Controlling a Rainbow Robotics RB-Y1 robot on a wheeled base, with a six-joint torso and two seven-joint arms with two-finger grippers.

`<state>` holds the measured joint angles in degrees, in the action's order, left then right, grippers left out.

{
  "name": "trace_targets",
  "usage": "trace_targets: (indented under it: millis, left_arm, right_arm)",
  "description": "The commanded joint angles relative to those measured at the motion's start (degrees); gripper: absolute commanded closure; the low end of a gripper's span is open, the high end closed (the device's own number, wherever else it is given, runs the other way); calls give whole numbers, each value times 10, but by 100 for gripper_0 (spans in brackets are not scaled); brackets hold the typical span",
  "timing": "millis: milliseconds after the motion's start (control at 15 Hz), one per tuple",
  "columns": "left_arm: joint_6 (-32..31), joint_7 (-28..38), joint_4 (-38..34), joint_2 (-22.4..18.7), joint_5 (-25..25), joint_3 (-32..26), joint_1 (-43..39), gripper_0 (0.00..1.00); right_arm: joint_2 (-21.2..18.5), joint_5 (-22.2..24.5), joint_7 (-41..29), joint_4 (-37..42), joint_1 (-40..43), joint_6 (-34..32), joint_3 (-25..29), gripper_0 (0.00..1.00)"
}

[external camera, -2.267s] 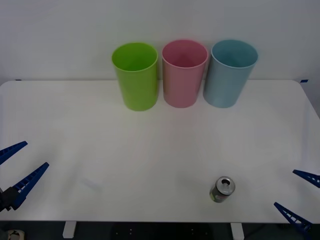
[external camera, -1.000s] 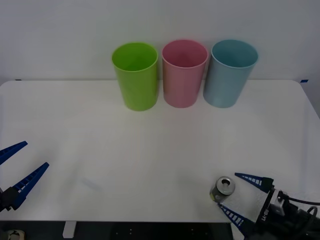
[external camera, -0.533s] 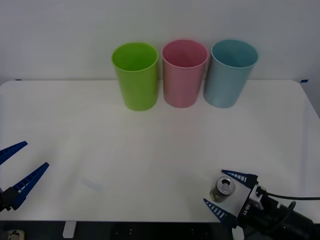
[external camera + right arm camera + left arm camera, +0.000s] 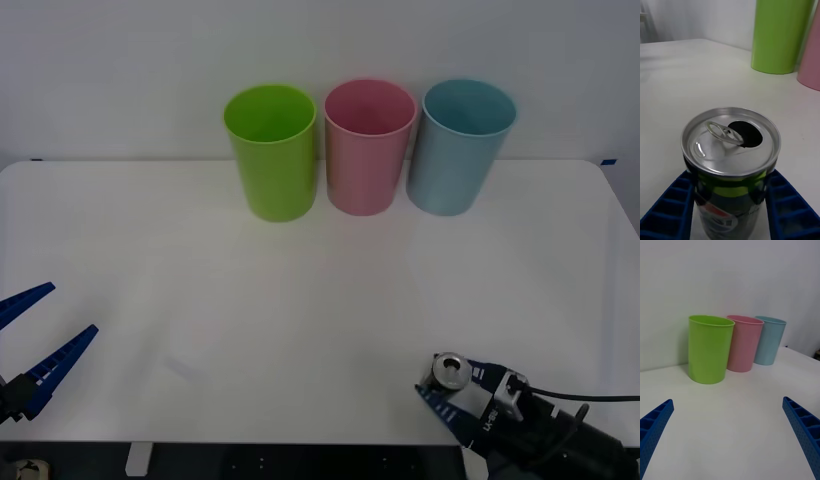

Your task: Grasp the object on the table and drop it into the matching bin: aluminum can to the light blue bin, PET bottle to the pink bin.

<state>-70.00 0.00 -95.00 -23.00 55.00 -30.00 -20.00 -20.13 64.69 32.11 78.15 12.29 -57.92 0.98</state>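
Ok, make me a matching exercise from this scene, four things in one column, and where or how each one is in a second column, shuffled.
Things:
1. aluminum can
2. light blue bin
3. pink bin
4. left claw

Places or states:
A. middle of the row of three bins
B. open at the table's near left edge
C. between the right claw's fingers, near edge
D. rightmost bin at the far edge

Pairs: 1-C, 2-D, 3-A, 4-B
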Motion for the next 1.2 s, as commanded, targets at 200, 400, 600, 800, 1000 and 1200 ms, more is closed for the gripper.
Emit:
trace_targets:
  millis: [200, 400, 600, 800, 1000, 1200]
  left_arm:
    - [0, 0, 0, 0, 0, 0, 0, 0]
    - [0, 0, 0, 0, 0, 0, 0, 0]
    - [0, 0, 0, 0, 0, 0, 0, 0]
    - [0, 0, 0, 0, 0, 0, 0, 0]
    - [0, 0, 0, 0, 0, 0, 0, 0]
    - [0, 0, 0, 0, 0, 0, 0, 0]
  right_arm:
    - [0, -1, -3, 0, -1, -1, 0, 100]
    - [0, -11, -3, 0, -3, -1, 0, 100]
    - [0, -23, -7, 3, -5, -1, 3, 100]
    - [0, -38, -25, 17, -4, 0, 10, 100]
    - [0, -38, -93, 56, -2, 7, 17, 100]
    - [0, -39, -159, 102, -1, 16, 32, 100]
